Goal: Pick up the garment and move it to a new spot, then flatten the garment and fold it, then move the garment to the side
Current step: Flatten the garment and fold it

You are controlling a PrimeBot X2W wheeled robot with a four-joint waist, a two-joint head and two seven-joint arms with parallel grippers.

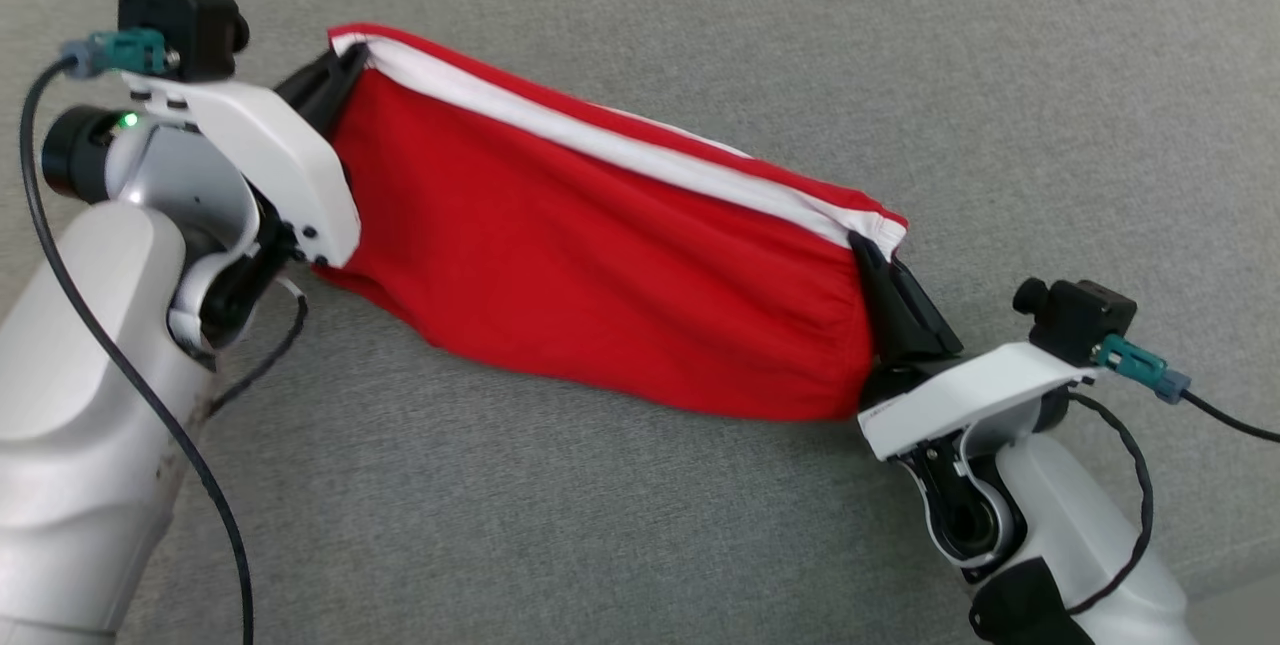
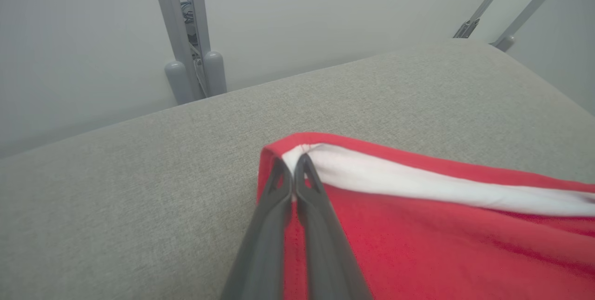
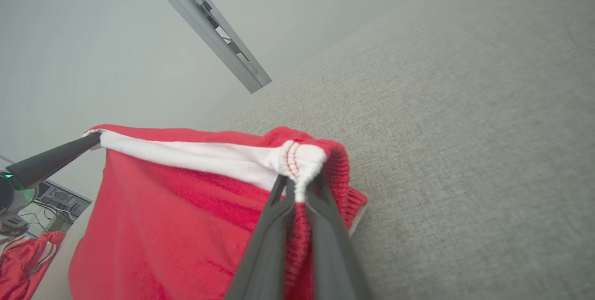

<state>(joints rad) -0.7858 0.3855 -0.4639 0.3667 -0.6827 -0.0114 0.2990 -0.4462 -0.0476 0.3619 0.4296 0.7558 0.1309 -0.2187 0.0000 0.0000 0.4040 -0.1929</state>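
The red garment (image 1: pixel 600 255) hangs stretched between the two arms above the grey fabric-covered tabletop (image 1: pixel 700 545), its white-banded edge uppermost and pulled into a nearly straight line. The left pincer (image 1: pixel 343 63) is clenched on one end of that band, at the upper left of the head view. In the left wrist view its two dark fingers (image 2: pixel 279 207) meet tip to tip right where the white strip folds into the red corner. The right pincer (image 1: pixel 868 255) is clenched on the other end, and the right wrist view shows the gathered, stitched white hem bunched over its tips (image 3: pixel 301 183). From the held edge the red cloth drops as a loose sheet with soft creases. Whether its lower edge touches the tabletop I cannot tell. In the right wrist view another bit of red cloth (image 3: pixel 23 258) lies off to the lower left, beyond the tabletop, and a grey metal rail (image 3: pixel 209 25) crosses the pale wall above.
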